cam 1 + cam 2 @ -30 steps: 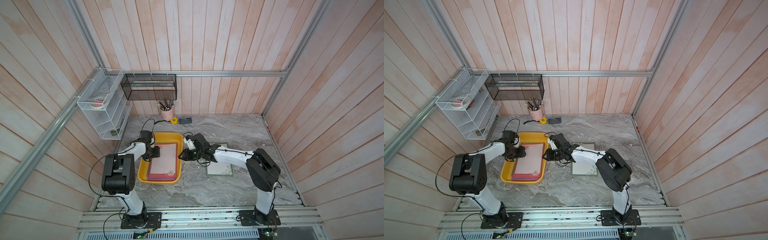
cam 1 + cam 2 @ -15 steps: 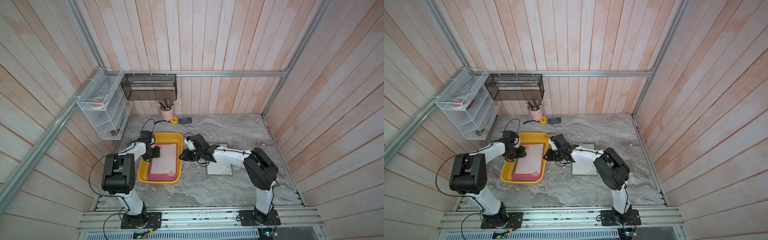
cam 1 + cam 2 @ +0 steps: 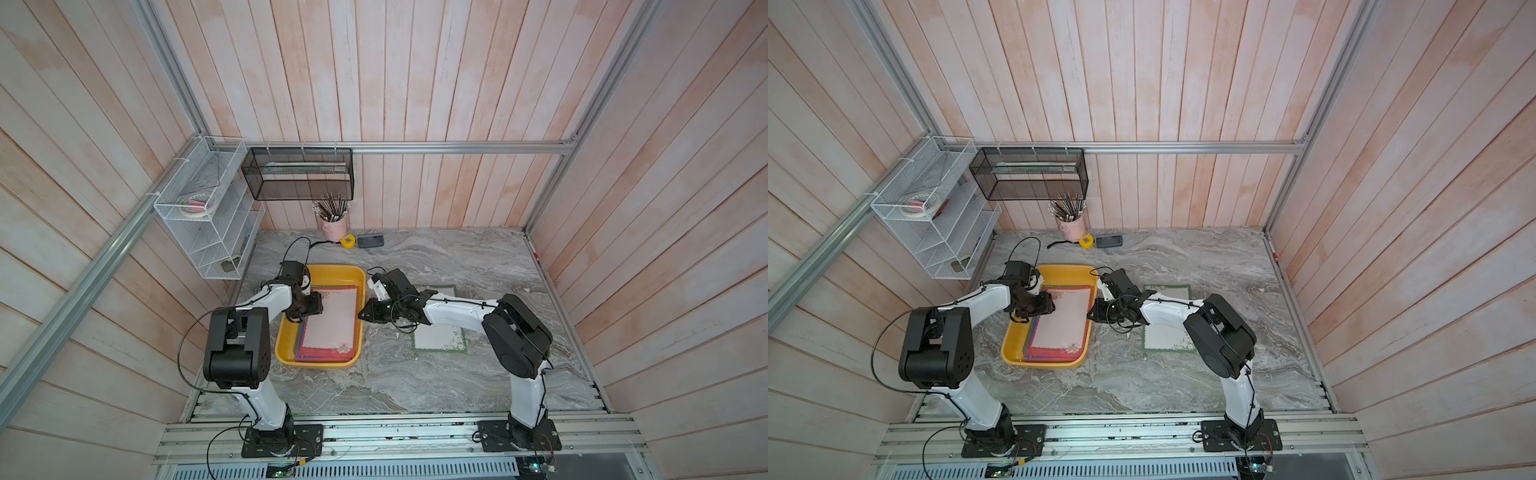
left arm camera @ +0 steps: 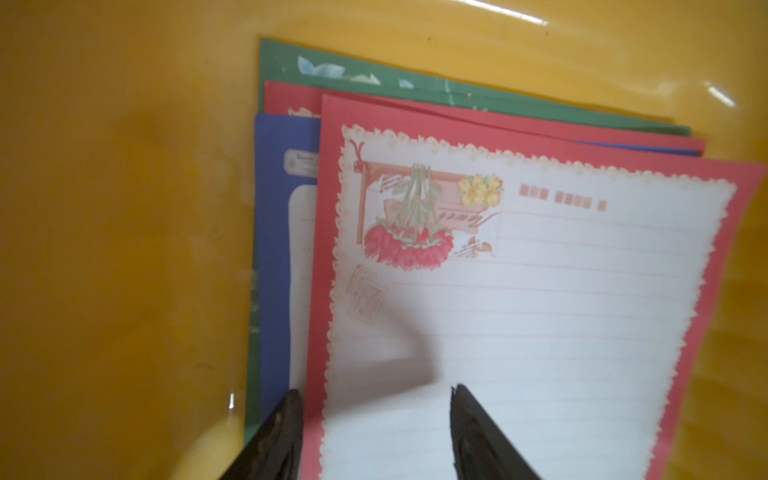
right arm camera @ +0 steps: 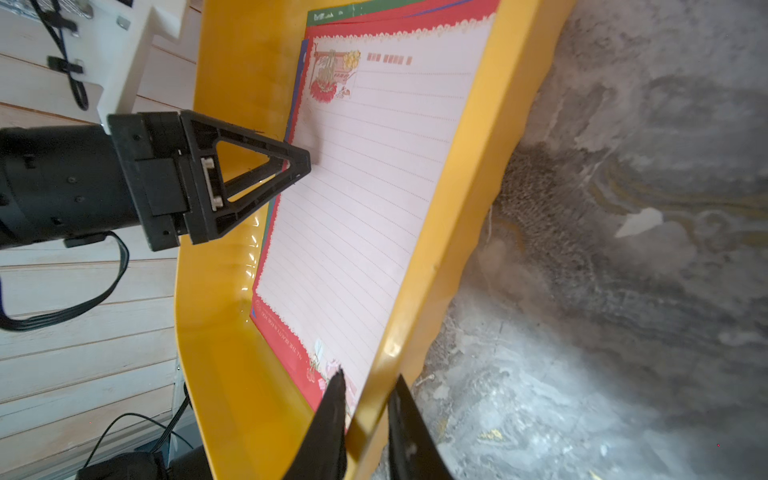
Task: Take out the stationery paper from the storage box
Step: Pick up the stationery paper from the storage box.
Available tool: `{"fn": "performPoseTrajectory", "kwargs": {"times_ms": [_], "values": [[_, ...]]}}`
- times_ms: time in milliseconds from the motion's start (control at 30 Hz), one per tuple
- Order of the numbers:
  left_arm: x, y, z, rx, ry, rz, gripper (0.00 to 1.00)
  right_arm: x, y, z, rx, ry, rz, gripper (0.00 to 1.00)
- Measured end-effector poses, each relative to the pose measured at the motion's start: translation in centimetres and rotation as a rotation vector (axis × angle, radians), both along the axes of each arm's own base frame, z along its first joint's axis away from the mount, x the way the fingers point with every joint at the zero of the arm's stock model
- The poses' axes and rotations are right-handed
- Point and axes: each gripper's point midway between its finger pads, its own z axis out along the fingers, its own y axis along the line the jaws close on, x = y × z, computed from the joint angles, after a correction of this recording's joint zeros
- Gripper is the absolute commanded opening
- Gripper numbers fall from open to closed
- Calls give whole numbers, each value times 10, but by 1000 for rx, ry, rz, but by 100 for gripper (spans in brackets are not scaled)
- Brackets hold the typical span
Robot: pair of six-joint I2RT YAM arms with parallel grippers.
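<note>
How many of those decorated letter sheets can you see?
5. Four are stacked in the yellow tray: a red-bordered top sheet, then blue sheet, red sheet, green sheet beneath. One green-bordered sheet lies on the table beside it. More may be hidden.

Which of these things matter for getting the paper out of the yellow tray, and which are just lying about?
Job: paper stack, tray, sheet already out.
Lying about: pencil cup, tape measure, black gadget, mesh basket, wire rack.
</note>
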Motion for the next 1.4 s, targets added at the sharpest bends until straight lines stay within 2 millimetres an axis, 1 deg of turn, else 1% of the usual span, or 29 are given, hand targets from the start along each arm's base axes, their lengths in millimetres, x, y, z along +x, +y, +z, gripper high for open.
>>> {"fn": "performPoseTrajectory", "kwargs": {"times_ms": [333, 500, 567, 767, 867, 967, 1067, 1400], "values": [[2, -11, 5, -65, -11, -13, 55, 0, 0, 0, 1, 5, -2, 21], [3, -16, 12, -95, -29, -16, 52, 0, 0, 0, 3, 7, -1, 20], [5, -18, 18, -109, -46, -17, 49, 0, 0, 0, 3, 7, -1, 20], [8, -25, 40, -150, -113, -29, 45, 0, 0, 0, 3, 7, -1, 20], [8, -27, 49, -165, -138, -33, 42, 0, 0, 0, 3, 9, -3, 20], [8, -30, 55, -181, -160, -38, 41, 0, 0, 0, 3, 9, -3, 20], [6, -32, 58, -200, -166, -39, 40, 0, 0, 0, 3, 10, -3, 20], [3, -35, 58, -218, -162, -39, 40, 2, 1, 0, 2, 11, -4, 20]]}}
